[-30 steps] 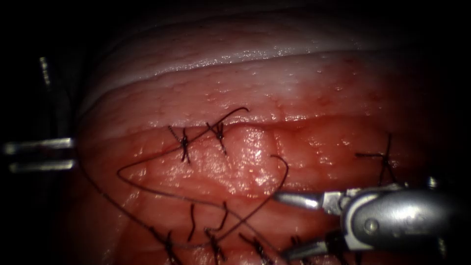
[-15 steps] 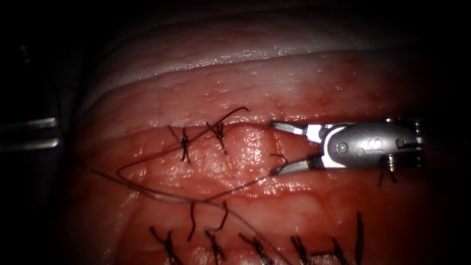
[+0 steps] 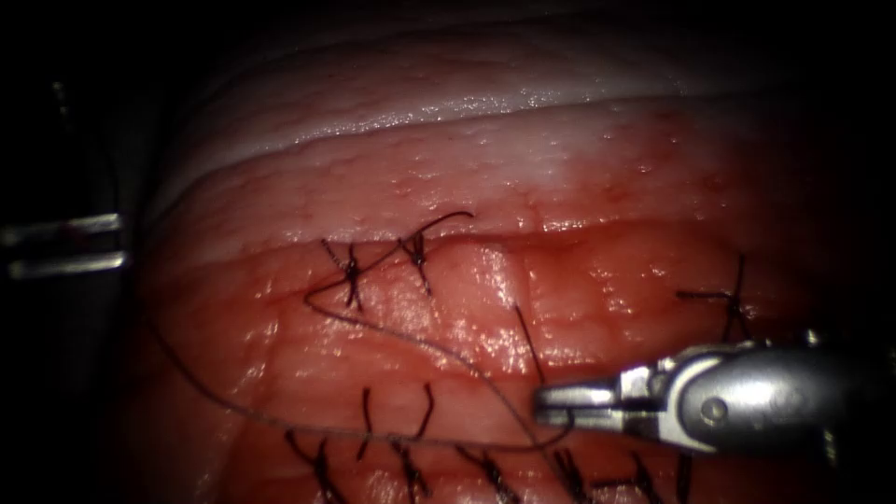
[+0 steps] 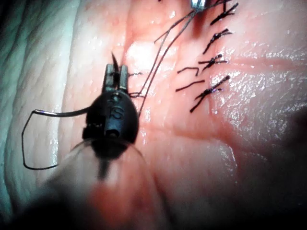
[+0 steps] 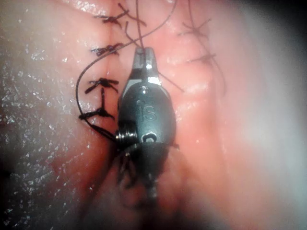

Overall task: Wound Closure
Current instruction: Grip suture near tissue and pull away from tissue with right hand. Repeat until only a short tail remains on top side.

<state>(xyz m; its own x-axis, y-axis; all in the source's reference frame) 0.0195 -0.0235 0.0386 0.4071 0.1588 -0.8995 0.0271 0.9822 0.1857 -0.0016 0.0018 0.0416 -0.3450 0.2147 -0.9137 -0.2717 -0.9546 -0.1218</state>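
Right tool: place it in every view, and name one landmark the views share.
Endoscope view: the right tool enters from the lower right, jaws shut on the thread, just above the stitch row.
Left wrist view: the right tool's tip meets the thread at the far end of the stitch row.
Right wrist view: the right tool is seen close up, along its shaft.
Shared landmark: the stitch row beside the tool.
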